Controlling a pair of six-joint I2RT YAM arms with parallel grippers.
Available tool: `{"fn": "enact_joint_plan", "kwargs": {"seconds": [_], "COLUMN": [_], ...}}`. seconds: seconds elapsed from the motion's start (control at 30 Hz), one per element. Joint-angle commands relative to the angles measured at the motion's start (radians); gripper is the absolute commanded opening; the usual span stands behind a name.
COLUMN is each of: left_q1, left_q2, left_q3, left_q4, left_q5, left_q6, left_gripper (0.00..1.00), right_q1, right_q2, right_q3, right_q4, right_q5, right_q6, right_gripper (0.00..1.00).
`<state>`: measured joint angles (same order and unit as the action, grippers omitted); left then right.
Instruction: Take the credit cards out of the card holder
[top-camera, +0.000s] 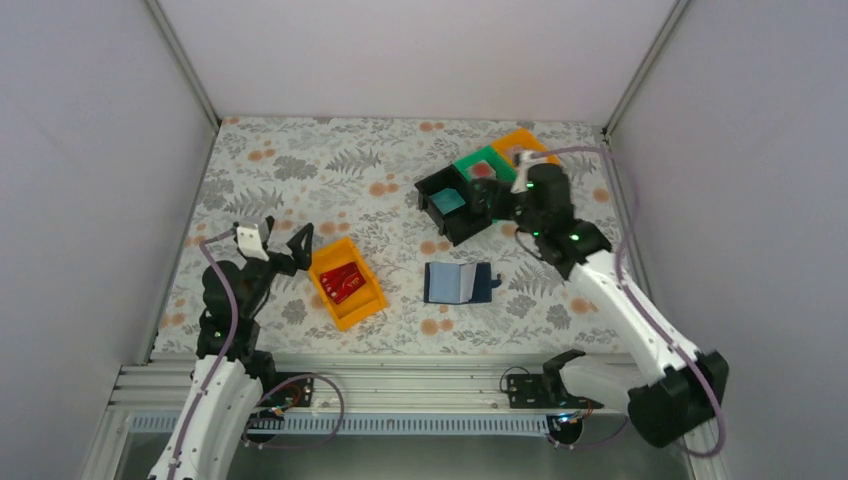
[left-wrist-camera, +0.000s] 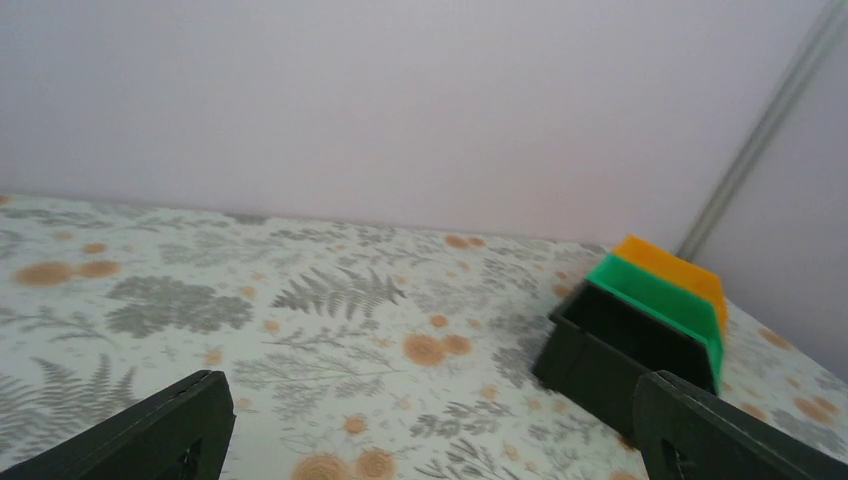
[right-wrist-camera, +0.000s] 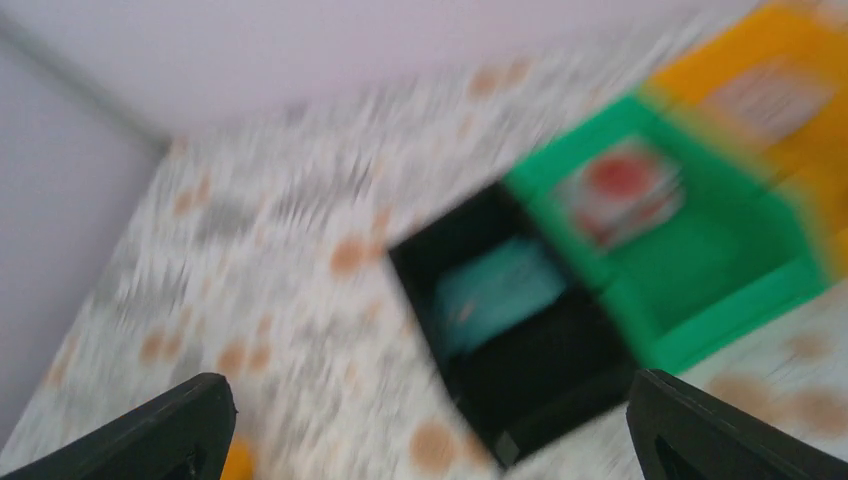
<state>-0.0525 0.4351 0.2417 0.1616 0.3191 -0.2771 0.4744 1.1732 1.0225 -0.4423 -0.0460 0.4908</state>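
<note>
The left tool (left-wrist-camera: 432, 400) and right tool (right-wrist-camera: 430, 400) gape empty above a fern-print table (top-camera: 300, 160) between pale walls (top-camera: 400, 50).

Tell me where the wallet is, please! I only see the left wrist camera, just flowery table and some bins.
Observer: The wallet lies open on the table, nearer the arms than the black bin.
Operator: Is anything in that black bin?
Observer: Yes, one teal card lies flat inside.
Operator: Where are the red ones?
Observer: The red cards sit in another orange bin, on the table's left side.
</note>
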Motion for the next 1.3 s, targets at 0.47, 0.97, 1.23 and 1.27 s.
{"fn": "enact_joint_plan", "kwargs": {"seconds": [0.47,0.97,1.23,1.27], "left_q1": [0.039,0.039,0.050,0.057], "left_q2": [0.307,0.754,0.768,0.768], "left_q3": [0.327,0.740,0.488,0.486], "left_q4": [-0.200,-0.318,-0.027,-0.026], "left_q5": [-0.171,-0.071,-0.089,-0.092], "left_q6": [0.438,0.739,0.652,0.671], "left_gripper": [1.00,1.00,1.00,1.00], "right_q1": [-0.517,-0.587,-0.586,-0.586], "right_q2": [-0.223,0.056,0.070,0.075], "right_q3": [-0.674,-0.772,-0.816,-0.819], "right_q4": [0.994,1.294,1.412,1.421], "right_q5": [0.390,0.209,0.145,0.142], "right_q6": [-0.220,-0.257,-0.279,-0.281], "right_gripper": [0.99,0.99,0.99,0.99]}}
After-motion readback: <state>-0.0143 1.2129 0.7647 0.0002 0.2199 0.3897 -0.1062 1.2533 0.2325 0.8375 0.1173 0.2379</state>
